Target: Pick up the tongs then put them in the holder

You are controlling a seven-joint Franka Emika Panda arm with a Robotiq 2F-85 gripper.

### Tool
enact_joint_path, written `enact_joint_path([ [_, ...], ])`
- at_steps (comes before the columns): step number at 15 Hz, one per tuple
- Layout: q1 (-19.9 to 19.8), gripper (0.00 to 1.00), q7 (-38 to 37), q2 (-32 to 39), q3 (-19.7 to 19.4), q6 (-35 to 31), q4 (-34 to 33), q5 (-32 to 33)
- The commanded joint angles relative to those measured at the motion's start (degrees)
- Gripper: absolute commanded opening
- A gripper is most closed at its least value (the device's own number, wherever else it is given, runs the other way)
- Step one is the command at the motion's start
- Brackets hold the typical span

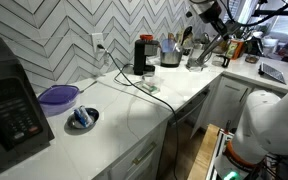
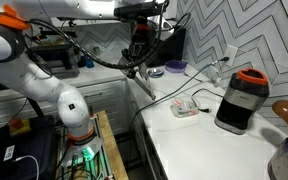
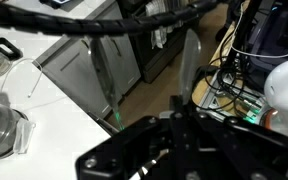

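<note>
Clearly the gripper point(image 1: 224, 35) is clamped on the tongs point(image 1: 196, 57), which hang from it in the upper right of an exterior view, apart from the holder point(image 1: 170, 56) standing top centre beside the black appliance point(image 1: 144, 55). Up the middle of the wrist view they show as two thin grey strips with a gap between. They look light, stiff yet springy, and slick, so a hold pinching both arms together should best resist twisting

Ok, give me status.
Gripper shut on tongs, held in air. Holder stands apart, tongs not in. Utensil handles crowd its mouth.
</note>
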State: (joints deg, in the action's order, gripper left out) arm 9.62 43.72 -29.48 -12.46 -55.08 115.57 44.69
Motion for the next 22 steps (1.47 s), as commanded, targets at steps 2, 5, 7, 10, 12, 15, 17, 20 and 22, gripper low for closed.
enact_joint_path([
  [2, -1.3, 0.01, 1.9, -0.1, 0.5, -1.5, 0.4, 2.1],
  [5, -1.3, 0.01, 13.0, -1.8, -1.7, -8.2, 4.2, 13.4],
  [7, -2.8, 0.01, 20.7, -1.2, -4.4, -15.0, 5.1, 18.7],
  [10, -5.8, 0.01, 30.8, 0.6, -9.5, -29.5, 4.3, 22.8],
  [12, -4.3, 0.01, 35.9, 1.5, -15.5, -39.2, 2.3, 23.1],
  [15, -9.8, 0.01, 46.7, 7.0, -18.1, -53.1, -2.0, 20.2],
  [17, -13.3, 0.04, 43.7, 5.7, -14.6, -52.7, 0.3, 19.2],
  [20, -14.6, 0.04, 45.7, 9.2, -15.4, -54.4, -2.7, 18.0],
  [22, -14.6, 0.04, 45.7, 10.1, -15.2, -54.4, -3.3, 17.8],
])
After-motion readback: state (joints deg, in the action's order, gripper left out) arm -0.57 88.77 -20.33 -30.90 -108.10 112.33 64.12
